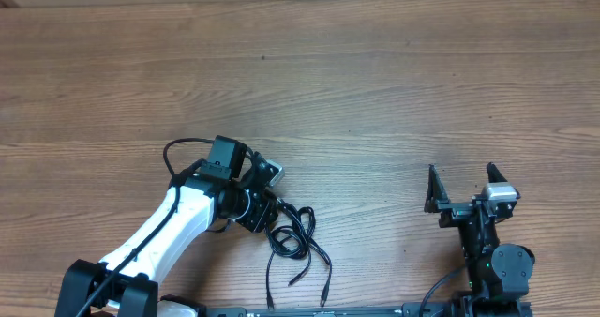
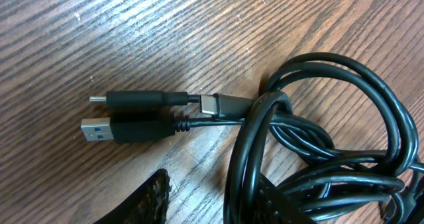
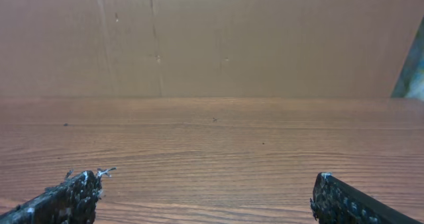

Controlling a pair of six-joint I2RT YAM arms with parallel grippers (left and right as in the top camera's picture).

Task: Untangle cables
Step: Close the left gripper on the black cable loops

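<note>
**Q:** Location of the cables (image 1: 295, 240)?

**A:** Near edge of the table (image 1: 375, 73), left of centre. They are looped together, with the plug ends (image 2: 132, 114) free beside the loops.

**Q:** Gripper status?

**A:** The left gripper (image 1: 265, 188) is low over the bundle, probably to take one strand; its jaws are partly open. The right gripper (image 1: 460, 172), near right, is wide and empty, probably on standby.

A wooden table (image 1: 375, 92) with brown, streaky grain running left to right fills nearly the whole overhead view. A tiny dark speck (image 1: 263, 57) sits on it, upper middle of the frame. Along the table's far edge stands a plain brown board (image 3: 265, 38), faintly scuffed. At the right wrist view's right edge a blurred teal-green patch (image 3: 416, 71) shows.
</note>
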